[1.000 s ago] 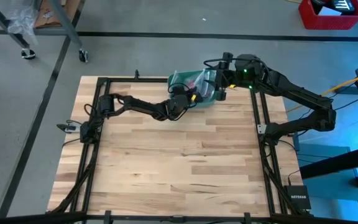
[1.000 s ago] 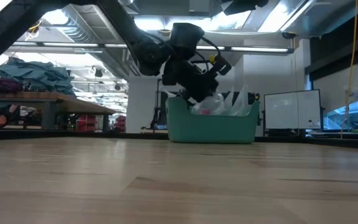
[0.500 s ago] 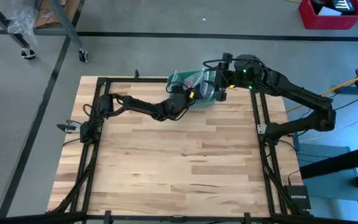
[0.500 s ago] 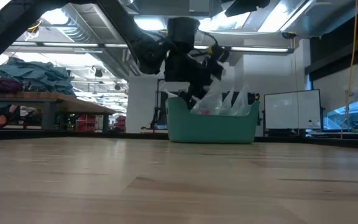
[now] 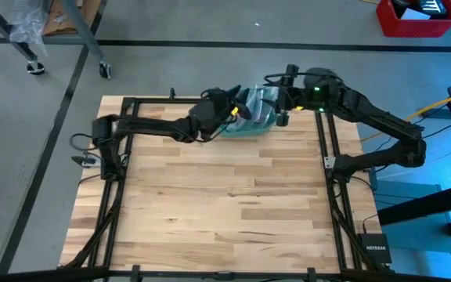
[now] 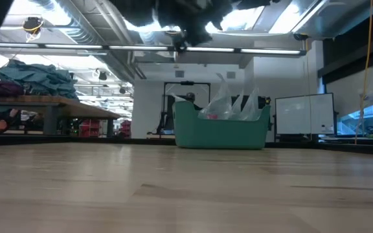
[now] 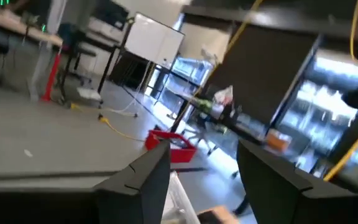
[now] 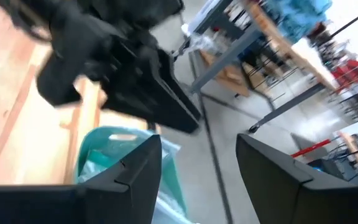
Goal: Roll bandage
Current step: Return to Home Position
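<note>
Along the far side of the wooden worktop (image 5: 225, 196) we see the left pincer (image 5: 227, 103) just left of the green bin (image 5: 247, 129), which stands at the far edge. The right pincer (image 5: 279, 113) is at the bin's right side. We see a clear bag (image 5: 258, 102) lying in the bin.

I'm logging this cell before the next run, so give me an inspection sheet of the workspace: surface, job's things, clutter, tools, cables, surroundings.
Surface: wooden table, light planks, black frame.
Job's things: bandage shows pink inside the clear bag, in the green bin at the table's far edge.
Clutter: nothing seen.
Tools: left tool open, empty, raised beside the bin; right tool open, empty, by the bin.
Cables: yellow cable hangs beyond the table.
Surroundings: red crate on the floor.
</note>
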{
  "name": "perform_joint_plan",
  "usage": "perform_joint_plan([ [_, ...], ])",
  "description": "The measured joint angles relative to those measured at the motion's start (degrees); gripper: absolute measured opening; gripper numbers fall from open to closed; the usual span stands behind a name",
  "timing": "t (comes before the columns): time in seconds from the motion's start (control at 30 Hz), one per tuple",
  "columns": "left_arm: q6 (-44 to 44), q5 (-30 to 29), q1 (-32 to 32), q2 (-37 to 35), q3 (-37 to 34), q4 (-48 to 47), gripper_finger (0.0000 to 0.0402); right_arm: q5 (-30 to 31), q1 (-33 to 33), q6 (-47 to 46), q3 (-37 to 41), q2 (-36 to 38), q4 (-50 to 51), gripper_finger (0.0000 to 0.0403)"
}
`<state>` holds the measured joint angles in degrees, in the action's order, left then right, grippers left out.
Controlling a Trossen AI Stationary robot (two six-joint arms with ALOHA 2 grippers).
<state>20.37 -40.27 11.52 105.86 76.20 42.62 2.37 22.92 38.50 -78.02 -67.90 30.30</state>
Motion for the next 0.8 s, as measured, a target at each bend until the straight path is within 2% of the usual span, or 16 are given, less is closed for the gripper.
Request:
perform_joint_plan([
  [0.1,-6.40,0.23,-0.62,-5.89,0.00,-9.70,0.0176,0.03,0.00,0.66,0.00,2.81,-0.12,0.0209],
  [0.37,-19.25,0.22,-3.30,-23.77,0.00,-42.52,0.0175,0.26,0.00,0.57,-0.04,12.75,0.92,0.0209],
  [0.47,-25.53,0.25,-5.15,-30.18,0.00,-53.25,0.0175,2.89,-0.02,0.51,-0.04,16.80,2.78,0.0209],
  [0.57,-24.72,0.32,-6.81,-36.41,0.00,-64.72,0.0175,6.09,-0.02,0.50,-0.07,21.26,7.03,0.0209],
  [0.67,-19.50,0.67,-8.79,-42.69,0.00,-77.76,0.0175,8.32,-0.02,-3.84,-0.06,25.73,12.72,0.0209],
  [0.8,-12.79,5.81,-11.91,-49.05,-0.09,-92.40,0.0175,8.57,-0.02,-8.58,2.01,31.25,16.31,0.0209],
])
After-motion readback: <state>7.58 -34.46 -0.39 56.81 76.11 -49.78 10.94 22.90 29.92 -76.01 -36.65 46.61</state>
